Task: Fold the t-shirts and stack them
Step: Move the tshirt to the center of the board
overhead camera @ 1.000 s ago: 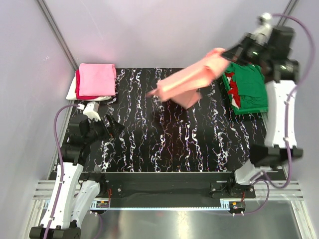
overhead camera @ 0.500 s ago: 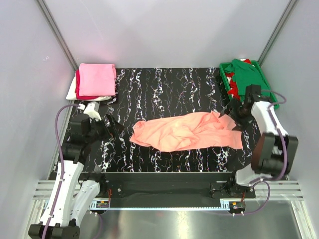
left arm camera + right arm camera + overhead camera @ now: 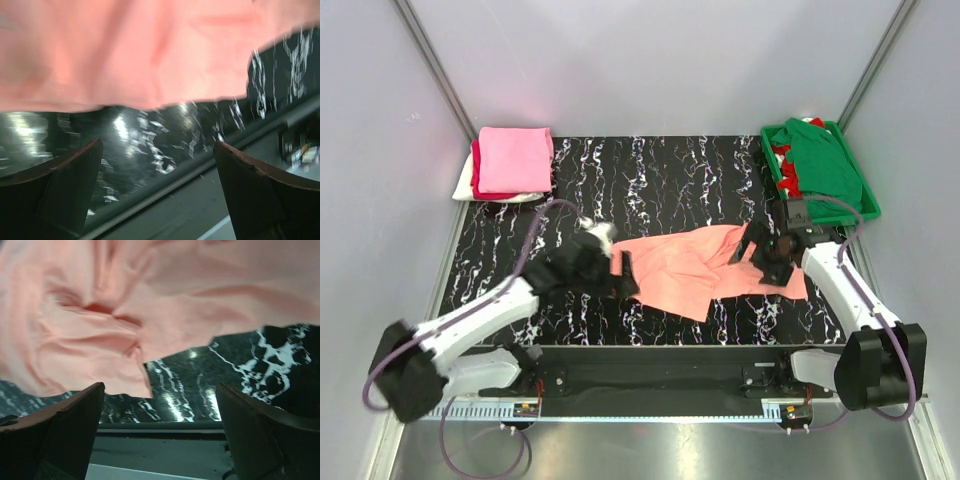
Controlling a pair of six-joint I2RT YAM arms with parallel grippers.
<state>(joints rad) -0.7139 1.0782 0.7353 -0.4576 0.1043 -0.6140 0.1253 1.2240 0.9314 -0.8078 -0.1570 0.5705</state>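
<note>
No legible text, label, brand mark or number in any view. The salmon-peach t-shirt (image 3: 705, 268) is plain cloth with no print. Small coloured parts on the front rail (image 3: 525, 408) cannot be resolved (too small to tell whether they carry lettering).

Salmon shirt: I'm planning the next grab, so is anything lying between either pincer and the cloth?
Nothing visible does. The left pincer, open, sits at the left edge of the salmon shirt, and the right pincer, open, is at its right end. Both wrist views show only bare table between them and the cloth.
</note>
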